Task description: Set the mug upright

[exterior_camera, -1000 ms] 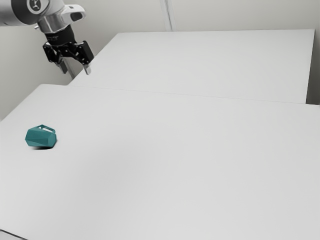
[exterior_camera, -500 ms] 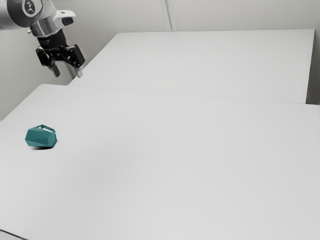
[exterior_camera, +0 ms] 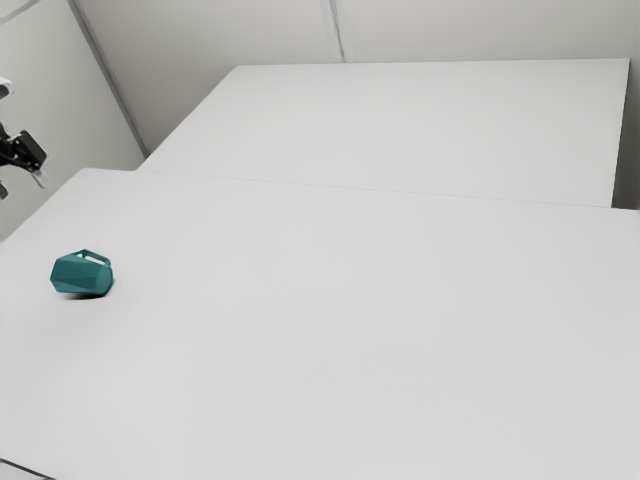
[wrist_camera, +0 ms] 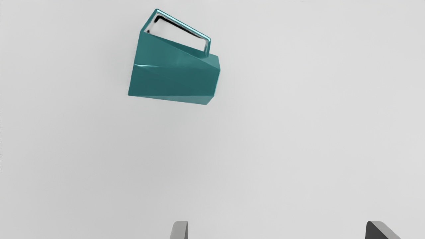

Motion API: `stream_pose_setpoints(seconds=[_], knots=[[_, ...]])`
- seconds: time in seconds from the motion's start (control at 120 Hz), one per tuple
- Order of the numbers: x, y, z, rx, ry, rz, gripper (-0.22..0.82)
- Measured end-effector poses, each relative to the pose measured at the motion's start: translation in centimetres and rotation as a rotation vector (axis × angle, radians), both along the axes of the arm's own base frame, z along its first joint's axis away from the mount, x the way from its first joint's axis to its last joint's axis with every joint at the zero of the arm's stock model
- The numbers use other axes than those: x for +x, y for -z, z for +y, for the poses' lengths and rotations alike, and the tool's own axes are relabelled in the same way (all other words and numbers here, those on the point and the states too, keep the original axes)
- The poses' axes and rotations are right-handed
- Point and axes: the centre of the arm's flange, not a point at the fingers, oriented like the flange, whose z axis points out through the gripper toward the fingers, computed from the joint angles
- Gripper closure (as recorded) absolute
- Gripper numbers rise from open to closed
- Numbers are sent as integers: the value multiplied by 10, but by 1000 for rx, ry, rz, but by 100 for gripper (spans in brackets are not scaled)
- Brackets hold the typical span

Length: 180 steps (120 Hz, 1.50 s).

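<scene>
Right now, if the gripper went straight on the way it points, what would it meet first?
Most likely the bare tabletop: the open gripper points down toward it, with the mug lying off to one side of that line. How far down the table is, I can't judge well.

beyond a broad, smooth white tabletop (exterior_camera: pixel 350 320) are a flat, white four-sided surface (exterior_camera: pixel 430 130) and plain, pale grey walls (exterior_camera: pixel 230 30).
</scene>
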Motion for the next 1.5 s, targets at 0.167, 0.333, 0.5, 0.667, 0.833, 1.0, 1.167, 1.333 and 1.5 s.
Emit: stream_pose_setpoints(seconds=[0.167,0.333,0.5,0.667,0.833,1.0,1.167,1.333,1.5], knots=[[-22,28,69,-90,17,-114,2],[-35,65,122,-166,72,-249,2],[-53,94,163,-195,130,-379,2],[-59,127,189,-227,178,-492,2],[-69,155,203,-322,164,-604,2],[-65,175,201,-387,157,-626,2],[-63,205,201,-438,141,-614,2],[-61,234,201,-475,121,-594,2],[-58,256,200,-504,101,-581,2]])
